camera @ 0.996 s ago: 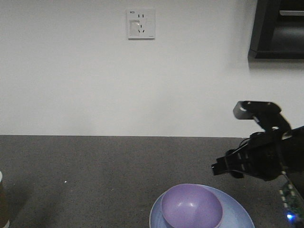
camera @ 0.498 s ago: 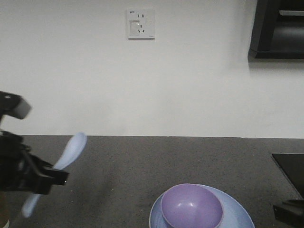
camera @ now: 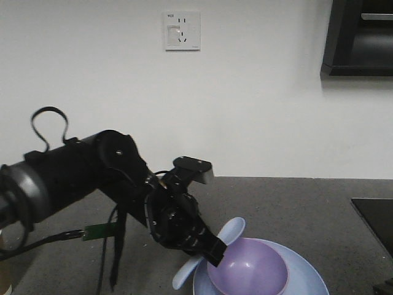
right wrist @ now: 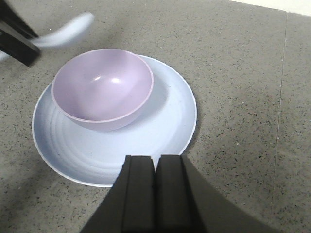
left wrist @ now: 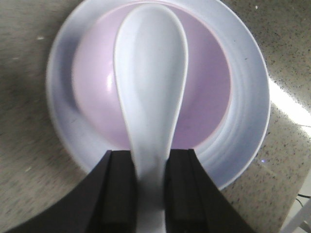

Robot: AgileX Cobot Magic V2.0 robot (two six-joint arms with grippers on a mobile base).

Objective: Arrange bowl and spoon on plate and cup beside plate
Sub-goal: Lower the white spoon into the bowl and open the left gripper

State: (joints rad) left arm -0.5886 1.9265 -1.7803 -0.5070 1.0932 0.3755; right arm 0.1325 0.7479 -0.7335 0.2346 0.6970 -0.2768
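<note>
While left fingers [left wrist: 121, 189] clamp spoon [left wrist: 150, 87] above bowl [left wrist: 206, 97], right fingers [right wrist: 138, 194] closed above plate rim [right wrist: 190, 127]

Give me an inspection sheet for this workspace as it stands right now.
Surface: dark speckled grey countertop.
Job's things: small lavender plastic bowl sits on round pale blue plate; pale blue plastic spoon held raised by the bowl's rim, not yet set down; cup not clearly seen.
Clutter: nothing seen.
Grippers: left gripper shut on the spoon's handle; right gripper shut, empty, near the plate's rim.
Cables: black cables loop along the left arm.
Surroundings: white wall socket; dark cabinet upper right.
</note>
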